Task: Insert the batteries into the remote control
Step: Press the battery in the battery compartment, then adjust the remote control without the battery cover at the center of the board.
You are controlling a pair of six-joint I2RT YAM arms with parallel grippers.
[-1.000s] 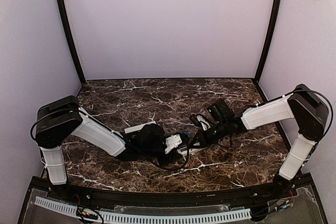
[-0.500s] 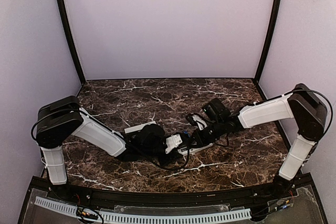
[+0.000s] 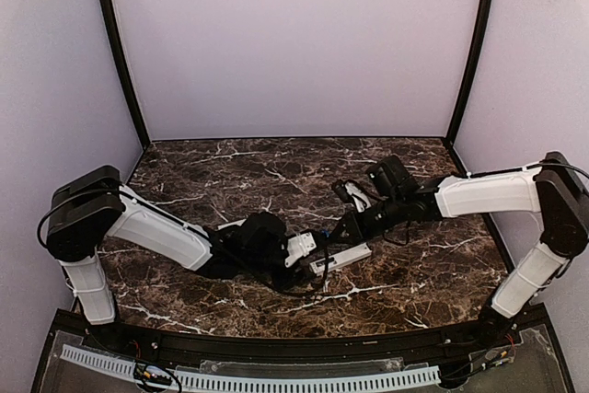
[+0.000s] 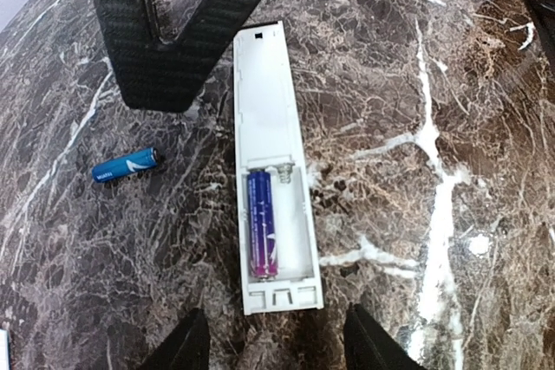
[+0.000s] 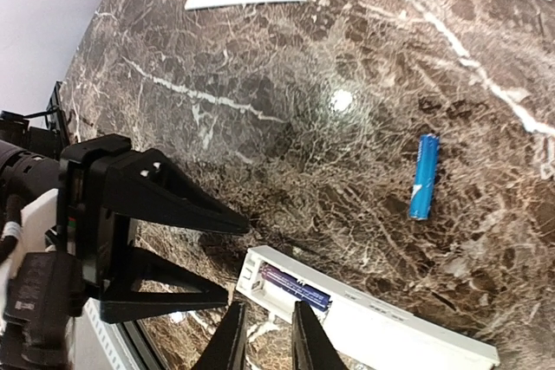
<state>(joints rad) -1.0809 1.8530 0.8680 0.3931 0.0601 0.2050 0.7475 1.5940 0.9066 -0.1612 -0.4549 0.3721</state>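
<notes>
Slim white plastic remote control (image 4: 273, 127) lay on dark marble surface (image 4: 434, 84), compartment open, one blue-purple cylindrical battery (image 4: 263, 223) seated. Second blue battery (image 4: 127, 165) loose nearby, not yet loaded. Left gripper (image 4: 277, 340) jaws apart, empty; right gripper (image 5: 267, 340) jaws slightly apart, empty.

White arm shells (image 3: 166, 233) with bulky black joints (image 3: 83, 215)

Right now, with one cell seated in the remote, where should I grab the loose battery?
Take the loose battery at mid-barrel, coming straight down, jaws across its width. It lies flat on the table, apart from the remote, with bare marble along both long sides; its round ends would likely slip.
</notes>
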